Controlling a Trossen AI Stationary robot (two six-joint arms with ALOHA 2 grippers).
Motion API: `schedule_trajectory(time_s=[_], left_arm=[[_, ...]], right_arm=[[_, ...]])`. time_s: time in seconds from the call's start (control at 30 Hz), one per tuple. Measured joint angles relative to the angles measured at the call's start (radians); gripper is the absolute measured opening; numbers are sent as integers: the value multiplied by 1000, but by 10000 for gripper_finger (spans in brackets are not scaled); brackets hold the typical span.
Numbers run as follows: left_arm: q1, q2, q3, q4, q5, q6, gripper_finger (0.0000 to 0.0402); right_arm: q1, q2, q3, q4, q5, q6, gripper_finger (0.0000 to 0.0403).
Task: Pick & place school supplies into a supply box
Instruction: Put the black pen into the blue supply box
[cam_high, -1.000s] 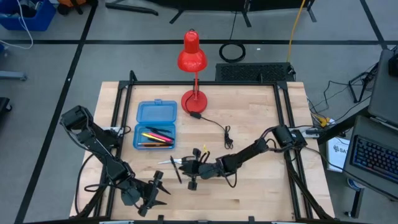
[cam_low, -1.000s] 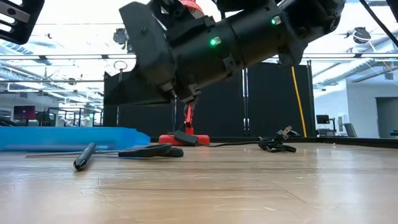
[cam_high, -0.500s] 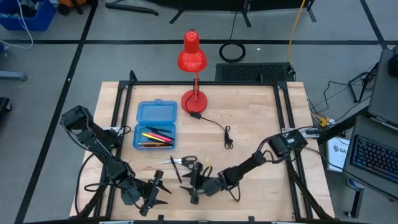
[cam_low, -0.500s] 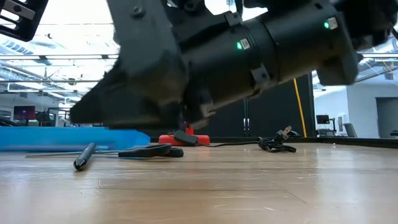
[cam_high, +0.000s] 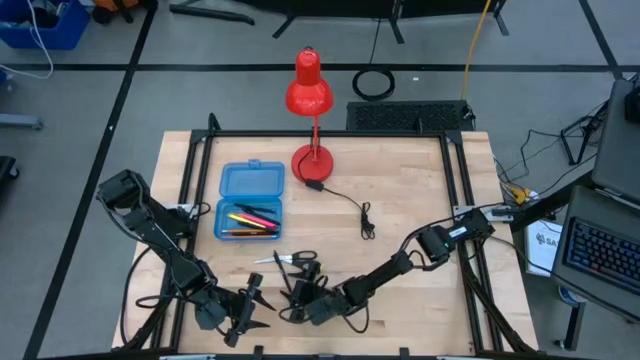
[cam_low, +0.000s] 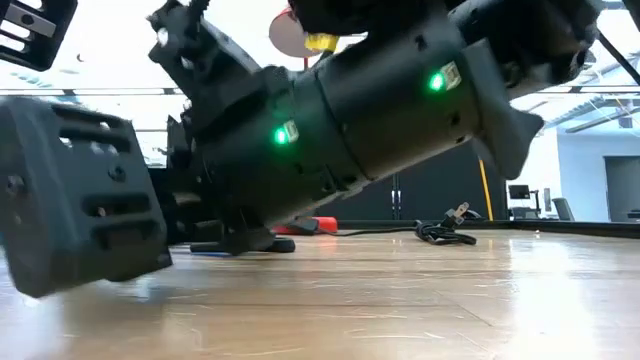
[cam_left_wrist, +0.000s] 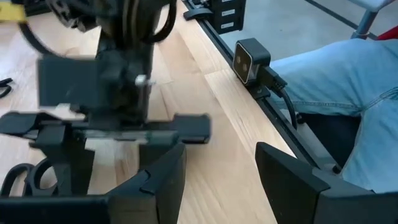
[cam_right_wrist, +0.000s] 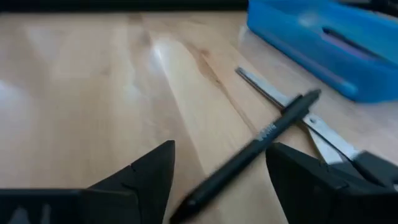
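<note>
Black pen (cam_right_wrist: 256, 144) lies flat on the desk (cam_right_wrist: 93, 93) between the right gripper's (cam_right_wrist: 217, 180) spread, empty fingers, crossing the scissors (cam_right_wrist: 323, 140). Closing now risks pinching a blade too — or rolling the pen away. Left gripper (cam_high: 245, 312) waits nearby, fingers spread.

Legible text, labels, signs: none I can read.

Item: black pen (cam_right_wrist: 258, 147), lying on the table just ahead of my right fingers (cam_right_wrist: 140, 177). It carries a short pale imprint along the barrel, perhaps a brand name, too smeared to make out.

Item: white box (cam_high: 545, 243) off the table's right edge, dark lettering on its face, too small to read.
</note>
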Motion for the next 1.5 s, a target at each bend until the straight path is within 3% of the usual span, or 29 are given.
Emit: schedule_trajectory(time_s=[0.2,0.6,0.87,1.1,1.5], left_arm=[[0,0,0,3,-8,0,200],[0,0,0,8,-8,0,200],[0,0,0,-1,-8,0,200],[0,0,0,-1,-8,0,200],[0,0,0,-5,-8,-2,200]], right_arm=[[-37,15,-1,-30,-30,72,215],[-80,15,-19,-62,-51,68,183],[-105,16,-20,-117,-68,89,115],[-120,16,-21,-196,-109,115,21],[-109,18,-22,-145,-87,28,20]])
